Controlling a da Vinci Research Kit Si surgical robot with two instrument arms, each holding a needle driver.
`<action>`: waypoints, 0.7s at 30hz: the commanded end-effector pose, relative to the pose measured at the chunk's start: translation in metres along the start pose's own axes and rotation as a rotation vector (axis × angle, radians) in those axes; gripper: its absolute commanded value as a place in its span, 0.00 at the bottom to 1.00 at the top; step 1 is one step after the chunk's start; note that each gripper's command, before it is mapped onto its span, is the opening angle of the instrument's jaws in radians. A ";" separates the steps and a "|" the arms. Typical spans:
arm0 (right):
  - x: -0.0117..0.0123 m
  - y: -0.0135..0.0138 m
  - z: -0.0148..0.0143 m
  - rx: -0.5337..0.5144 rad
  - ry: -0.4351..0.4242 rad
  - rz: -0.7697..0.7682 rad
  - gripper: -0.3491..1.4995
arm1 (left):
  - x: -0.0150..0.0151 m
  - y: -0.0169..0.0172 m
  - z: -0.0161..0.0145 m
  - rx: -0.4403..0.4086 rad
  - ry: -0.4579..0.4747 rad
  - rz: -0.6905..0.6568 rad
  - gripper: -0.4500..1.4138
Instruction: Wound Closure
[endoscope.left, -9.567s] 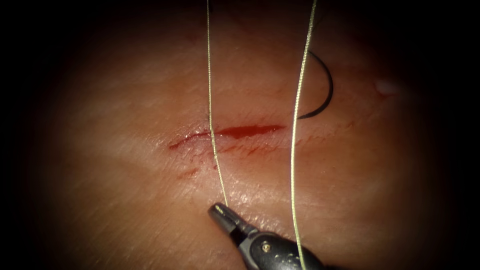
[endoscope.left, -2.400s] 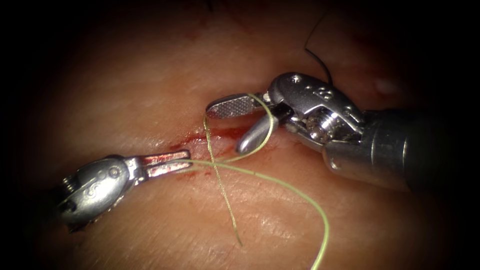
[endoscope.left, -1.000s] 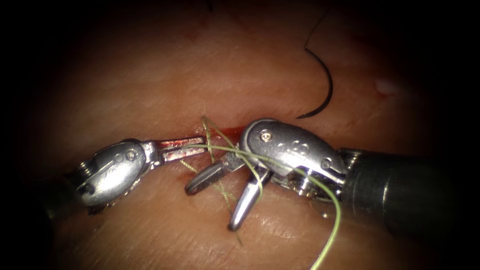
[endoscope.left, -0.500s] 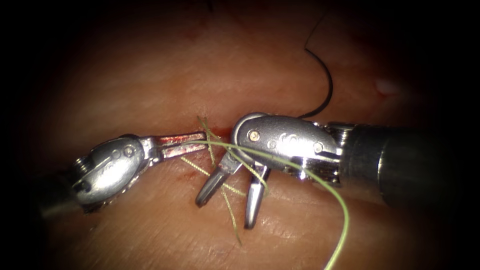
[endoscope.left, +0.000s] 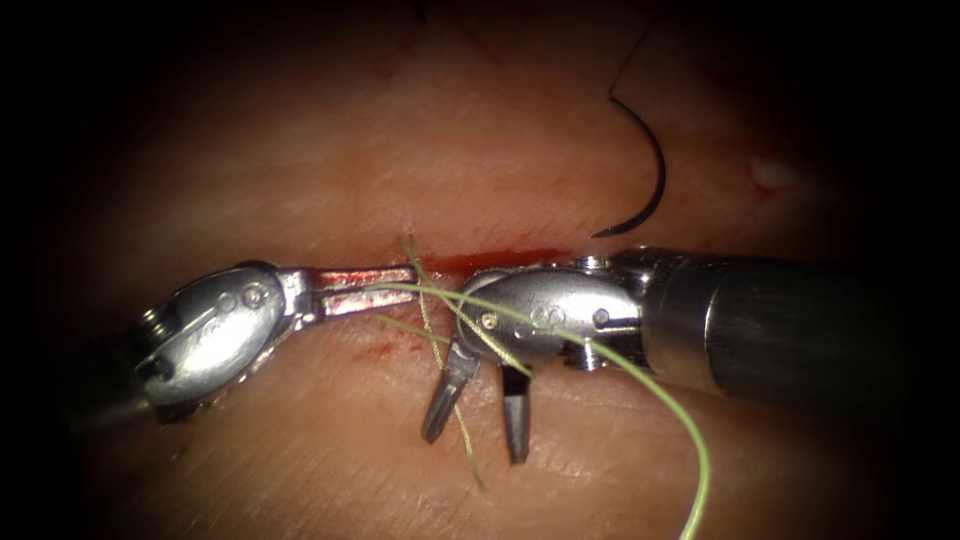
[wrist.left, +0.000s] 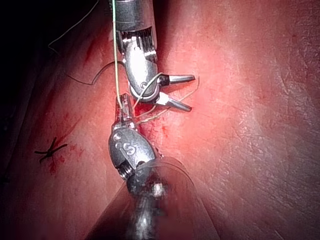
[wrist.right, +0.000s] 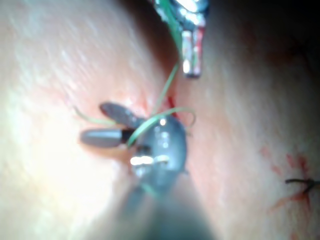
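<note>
Though agape, right claw (endoscope.left: 474, 449) astride thread (endoscope.left: 462, 425).

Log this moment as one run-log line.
left tool: shut on thread | right tool: open, holds nothing, thread draped over wrist | needle: free on tissue

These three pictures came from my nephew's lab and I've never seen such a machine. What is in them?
A surgical practice robot stitches a red cut in pale pink pork-belly tissue. One picture looks down from an endoscope; two come from cameras on the arms. The left arm's silver gripper is shut on the yellow-green thread beside the cut. The right arm's silver gripper is open, holding nothing, with thread draped over it. The dark curved needle lies free on the tissue, above the cut's right end.
</note>
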 end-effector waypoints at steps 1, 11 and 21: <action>-0.0009 0.0009 0.0004 -0.006 -0.009 -0.001 0.63 | -0.0005 -0.0003 0.0005 -0.002 0.001 0.001 0.00; -0.0015 0.0025 0.0014 -0.030 -0.030 0.006 0.00 | -0.0005 -0.0002 0.0005 0.001 0.000 0.001 0.00; 0.0006 0.0026 -0.0032 -0.205 0.139 0.011 0.00 | -0.0009 0.0016 0.0002 -0.001 -0.007 0.008 0.00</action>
